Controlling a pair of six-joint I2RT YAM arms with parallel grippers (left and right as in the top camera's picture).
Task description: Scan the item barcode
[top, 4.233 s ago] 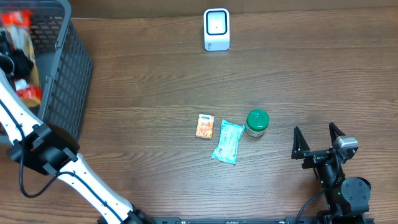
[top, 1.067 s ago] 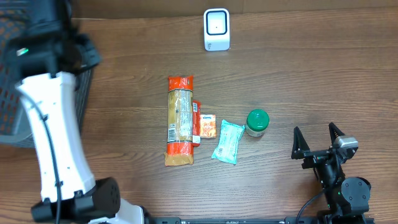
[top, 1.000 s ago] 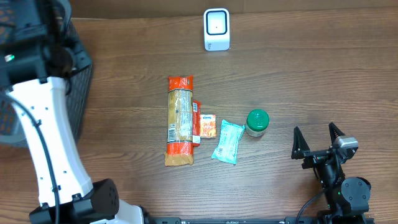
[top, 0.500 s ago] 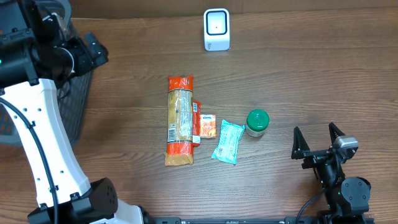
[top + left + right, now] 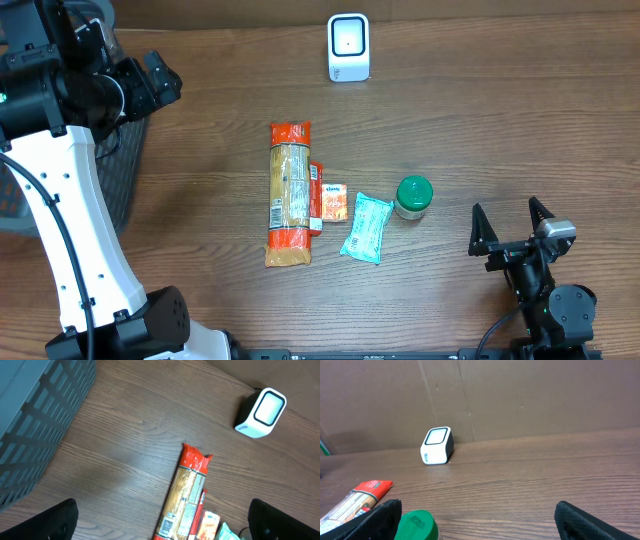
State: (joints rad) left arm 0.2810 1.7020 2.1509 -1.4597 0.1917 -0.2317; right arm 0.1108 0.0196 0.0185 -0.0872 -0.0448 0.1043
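A long pasta packet with red ends (image 5: pixel 289 195) lies flat on the wooden table, a white label with a barcode facing up near its near end (image 5: pixel 185 495). The white barcode scanner (image 5: pixel 348 47) stands upright at the far edge, its window showing in the left wrist view (image 5: pixel 261 412) and the right wrist view (image 5: pixel 436 445). My left gripper (image 5: pixel 160 85) hangs open and empty, high beside the basket, left of the packet. My right gripper (image 5: pixel 510 222) rests open and empty near the front right; between its fingers is only bare table (image 5: pixel 480 520).
A small orange box (image 5: pixel 331 202), a teal packet (image 5: pixel 366 227) and a green-lidded jar (image 5: pixel 413 196) lie in a row right of the pasta packet. A dark mesh basket (image 5: pixel 110 120) fills the far left corner. The jar lid (image 5: pixel 417 527) sits close to my right gripper's left finger.
The pasta packet, absent four seconds ago, now lies on the table. Over the last second my left arm has come to a stop beside the basket. The right arm has not moved.
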